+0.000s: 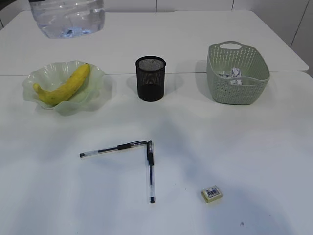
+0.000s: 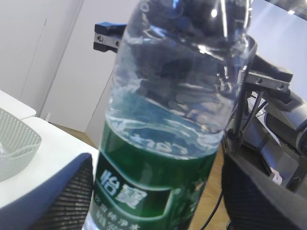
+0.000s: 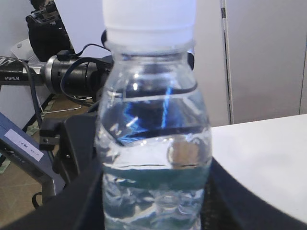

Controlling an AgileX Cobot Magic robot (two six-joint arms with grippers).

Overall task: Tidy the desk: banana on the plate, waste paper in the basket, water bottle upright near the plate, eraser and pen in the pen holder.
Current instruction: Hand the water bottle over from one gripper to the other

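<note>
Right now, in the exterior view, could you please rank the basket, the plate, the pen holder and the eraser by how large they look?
1. Plate and basket: they look alike in size, so I won't rank one over the other.
2. Pen holder.
3. Eraser, smallest though nearest the camera.

On the white counter (image 1: 254, 147), the banana (image 1: 65, 86) lies in the green plate (image 1: 95, 78) at nine o'clock. The black mesh pen holder (image 1: 150, 78) stands near twelve, the basket (image 1: 238, 73) with crumpled paper (image 1: 232, 76) at two. Two pens (image 1: 150, 170) meet tip to tip at centre; the eraser (image 1: 212, 194) lies at five. The water bottle's (image 1: 68, 17) clear base hangs at eleven.
</note>
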